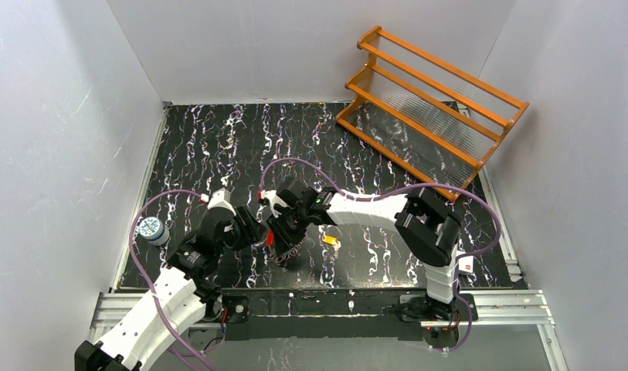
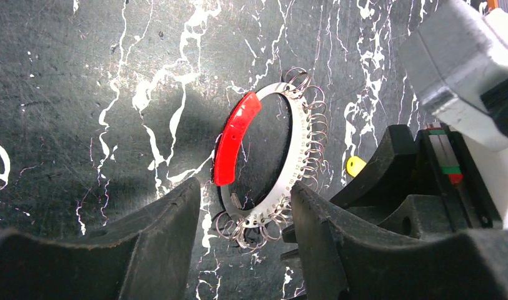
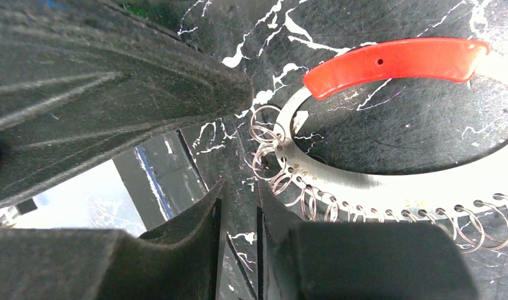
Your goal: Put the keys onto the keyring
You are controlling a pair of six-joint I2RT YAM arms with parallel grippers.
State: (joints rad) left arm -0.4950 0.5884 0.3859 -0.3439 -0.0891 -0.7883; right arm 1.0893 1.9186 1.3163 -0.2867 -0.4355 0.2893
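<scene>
The left gripper (image 2: pixel 245 187) stands with its two black fingers (image 2: pixel 157 237) spread on either side of the lower end of the keyring (image 2: pixel 299 144). A strip of table shows between one finger and the ring, so nothing is pinched. The right gripper (image 1: pixel 283 238) meets it from the opposite side, close against the ring's edge. Its fingers (image 3: pixel 132 81) are set near each other, but it cannot be told whether they grip the ring. The keyring is a flat silver band with a curved red section (image 2: pixel 237 137) and a row of small wire loops (image 2: pixel 313 156) along its outer edge. It sits between the two grippers near the front of the black marbled table (image 1: pixel 218 139). A small yellow key (image 1: pixel 330 242) lies on the table just to the right of the right gripper, apart from the ring. A blue-and-white round container (image 1: pixel 151 229) stands at the table's left edge, and an orange rack (image 1: pixel 430 104) leans in the far right corner.
</scene>
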